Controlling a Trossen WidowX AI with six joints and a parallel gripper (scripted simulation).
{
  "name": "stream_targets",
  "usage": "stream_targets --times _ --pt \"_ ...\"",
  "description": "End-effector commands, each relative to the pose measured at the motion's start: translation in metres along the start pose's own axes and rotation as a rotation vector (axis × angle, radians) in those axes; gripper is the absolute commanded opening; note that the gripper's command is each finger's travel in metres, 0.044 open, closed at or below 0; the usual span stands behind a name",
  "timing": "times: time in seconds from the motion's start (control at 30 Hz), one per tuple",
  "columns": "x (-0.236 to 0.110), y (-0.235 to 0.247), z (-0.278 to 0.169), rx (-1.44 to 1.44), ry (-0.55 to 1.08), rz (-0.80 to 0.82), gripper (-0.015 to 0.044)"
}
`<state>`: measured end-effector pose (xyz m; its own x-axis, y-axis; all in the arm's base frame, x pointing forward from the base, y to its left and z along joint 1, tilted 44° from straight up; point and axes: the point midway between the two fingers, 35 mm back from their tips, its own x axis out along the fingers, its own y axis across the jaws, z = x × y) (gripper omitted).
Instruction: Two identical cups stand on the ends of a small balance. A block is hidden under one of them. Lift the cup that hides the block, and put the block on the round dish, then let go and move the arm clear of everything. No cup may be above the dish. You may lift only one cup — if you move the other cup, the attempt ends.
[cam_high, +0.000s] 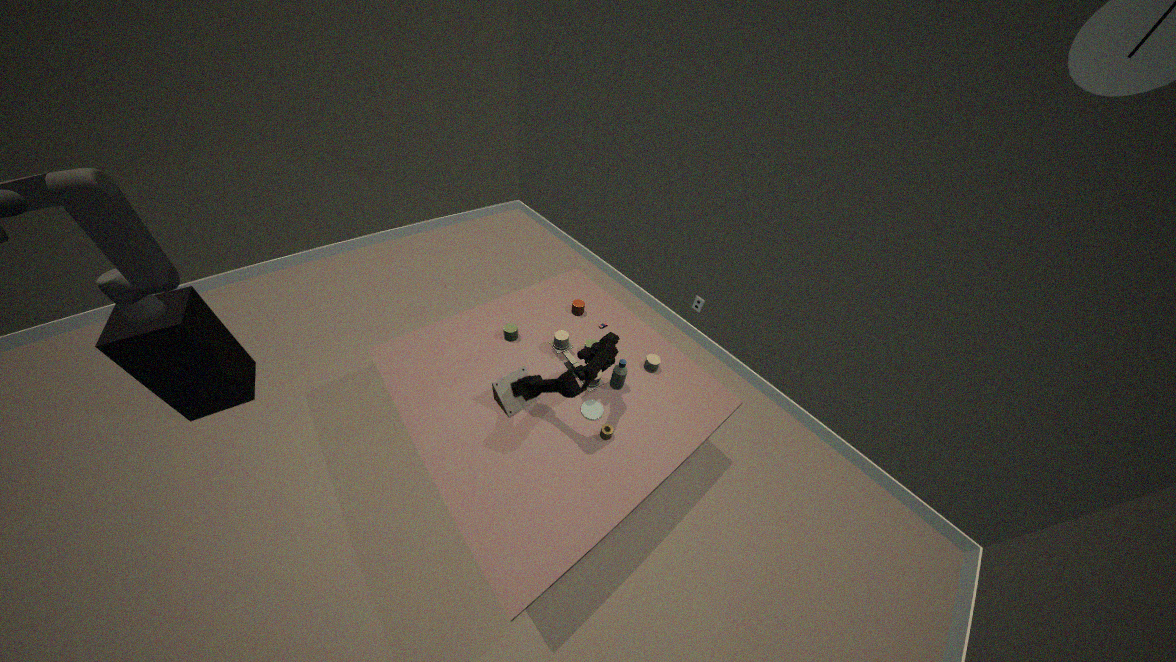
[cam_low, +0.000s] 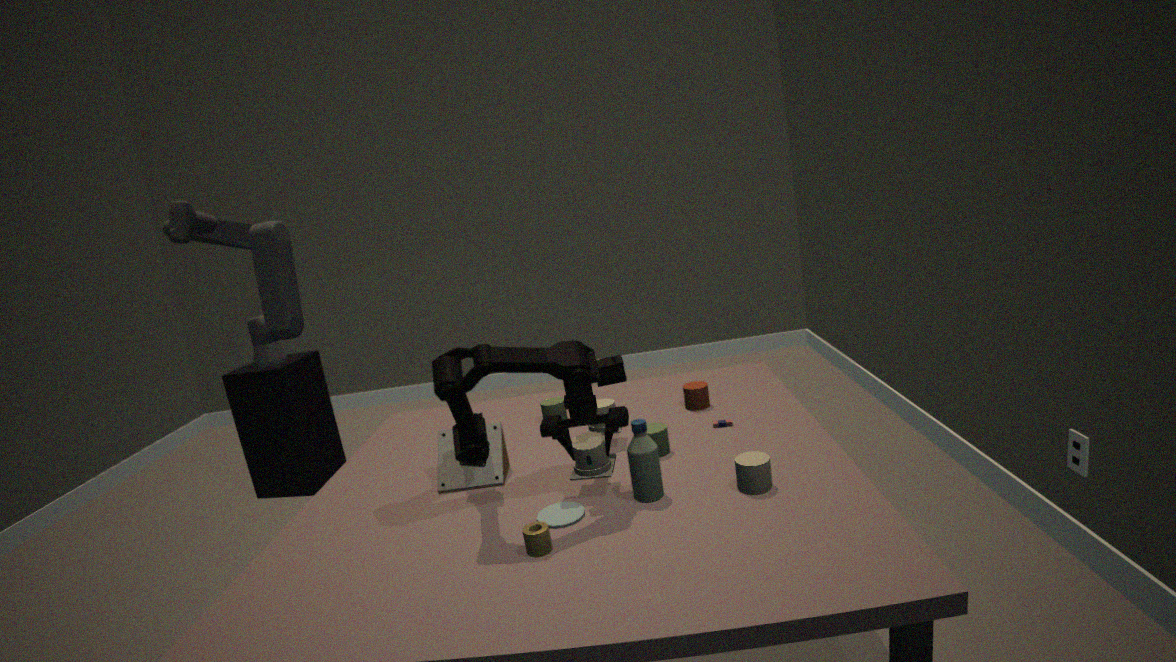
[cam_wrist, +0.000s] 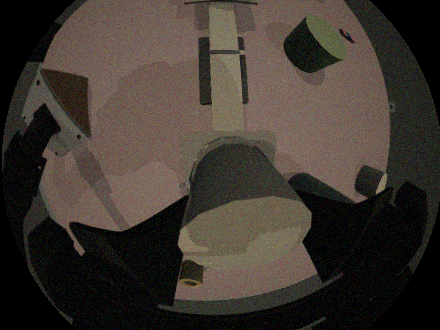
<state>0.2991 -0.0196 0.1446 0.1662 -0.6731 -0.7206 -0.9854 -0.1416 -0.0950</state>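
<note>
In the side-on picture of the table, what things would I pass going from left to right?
Black box with a grey arm → dark arm's base plate → yellow ring → pale round dish → gripper clamped on a cup → bottle → orange cylinder → cream cylinder → wall socket.

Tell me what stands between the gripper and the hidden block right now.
The near cup itself: the gripper is shut on it, and it still covers its end of the balance, so no block shows. Nothing visible stands between that cup and the round dish.
</note>
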Motion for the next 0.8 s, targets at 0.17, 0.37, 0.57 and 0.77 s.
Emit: stream_targets --times 0.17,0.37,0.57,0.77 --pt "-0.015 -0.004 0.0 0.004 -0.007 -0.023 0.0" --pt "-0.023 -0.005 0.0 -0.001 -0.01 -0.029 0.0" --pt "-0.031 -0.005 0.001 -0.006 -0.012 -0.035 0.0" --pt "-0.038 -0.005 0.001 -0.012 -0.014 -0.042 0.0"
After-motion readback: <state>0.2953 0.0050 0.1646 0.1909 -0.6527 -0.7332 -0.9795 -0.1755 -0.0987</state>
